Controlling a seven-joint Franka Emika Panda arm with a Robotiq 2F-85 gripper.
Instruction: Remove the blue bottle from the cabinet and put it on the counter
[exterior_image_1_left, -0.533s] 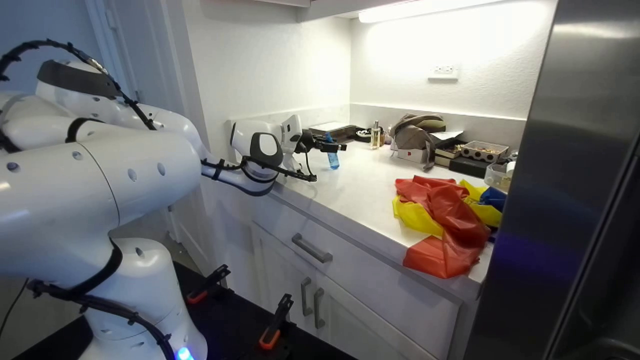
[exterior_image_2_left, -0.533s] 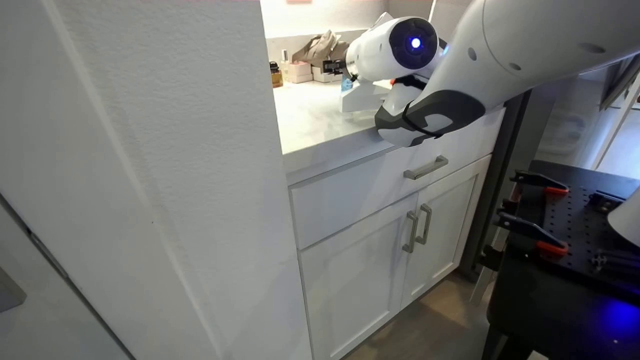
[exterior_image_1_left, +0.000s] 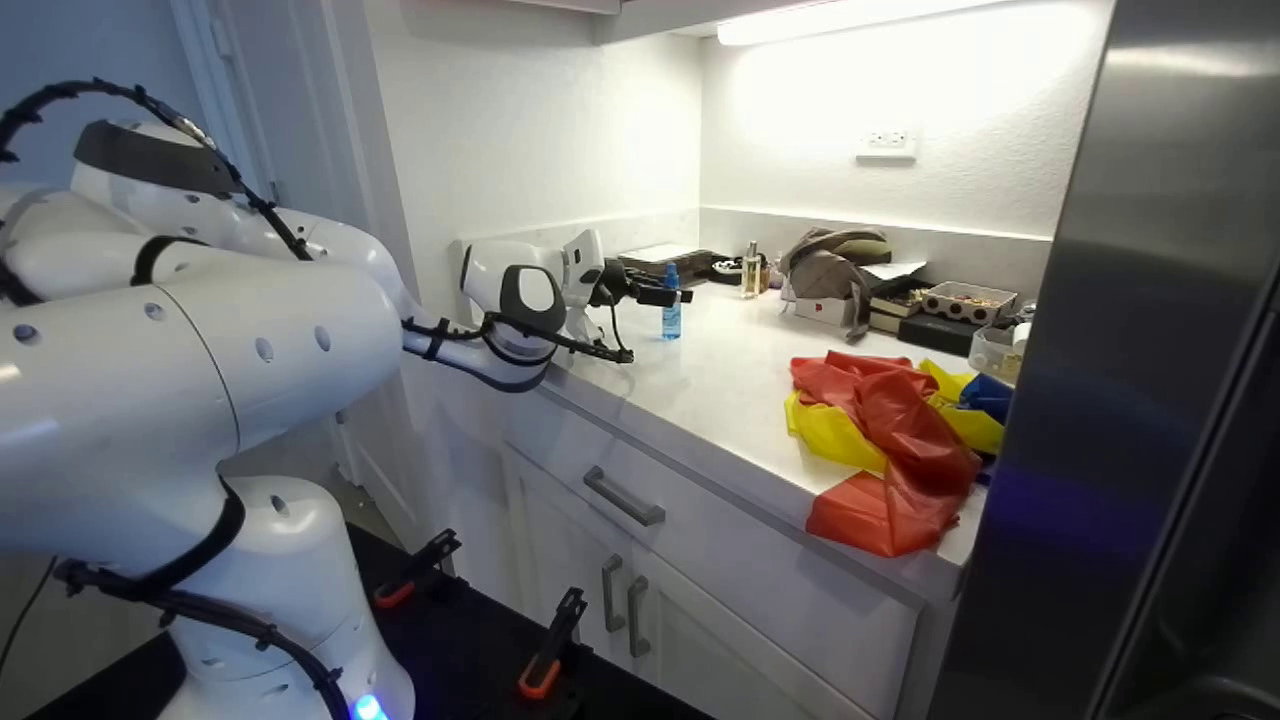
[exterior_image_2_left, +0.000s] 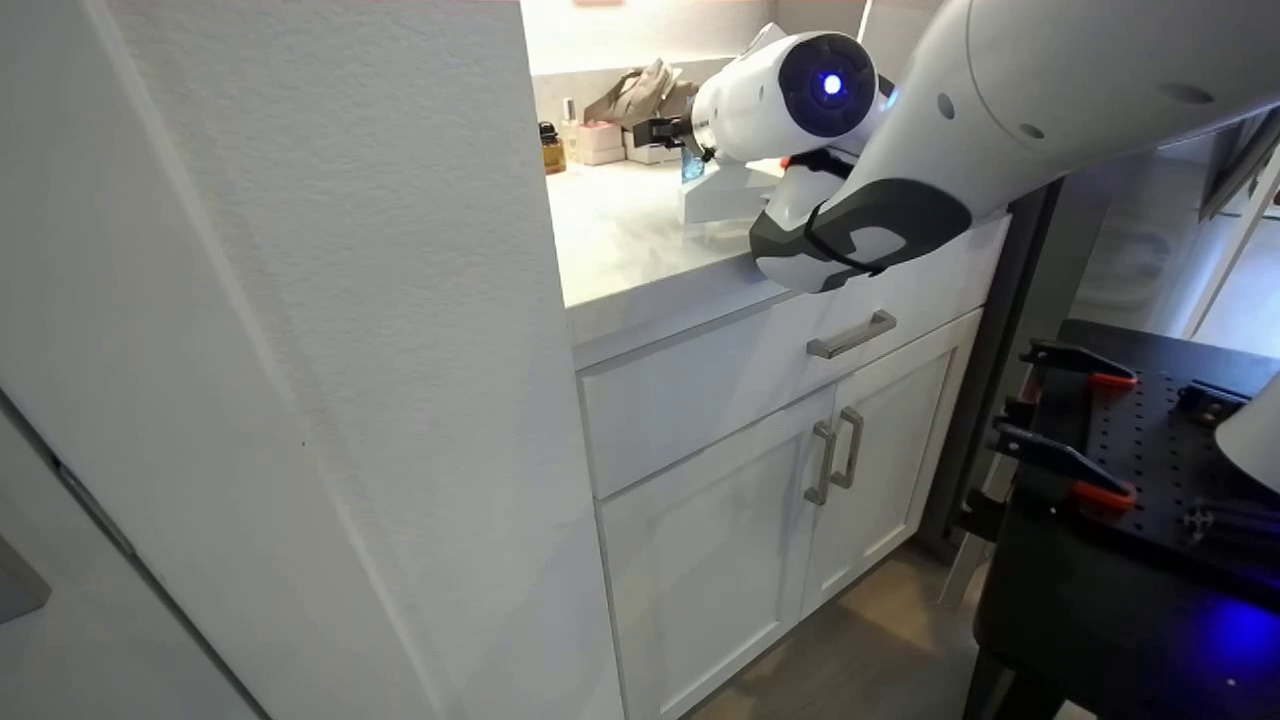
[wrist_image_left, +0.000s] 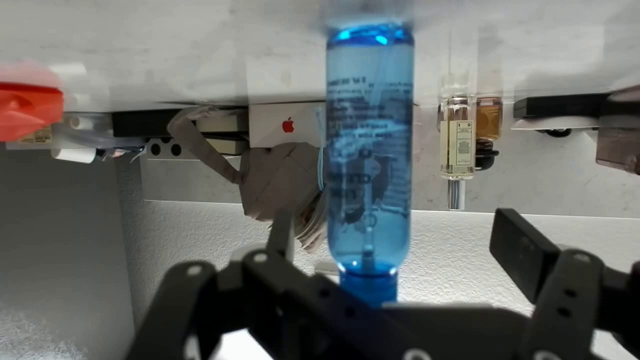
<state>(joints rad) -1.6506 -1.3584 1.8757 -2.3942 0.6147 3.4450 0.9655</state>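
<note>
Blue bottle (wrist_image_left: 370, 150) on counter (exterior_image_1_left: 722, 375) (upright), end effector (wrist_image_left: 401, 242) spread wide

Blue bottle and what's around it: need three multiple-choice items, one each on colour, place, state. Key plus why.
1. Which colours show in the cloth heap?
A. Green and pink
B. Black and white
C. Red, yellow and blue

2. Where is the blue bottle?
A. Standing on the counter
B. Below the counter
C. On top of the cloth heap

3. How is the gripper?
A. Shut, holding nothing
B. Open
C. Shut on the blue bottle

1 C: all three colours are visible on it in an exterior view.
2 A: in an exterior view it stands upright, base on the counter.
3 B: in the wrist view its jaws stand apart, with a gap on each side of the blue bottle.
</note>
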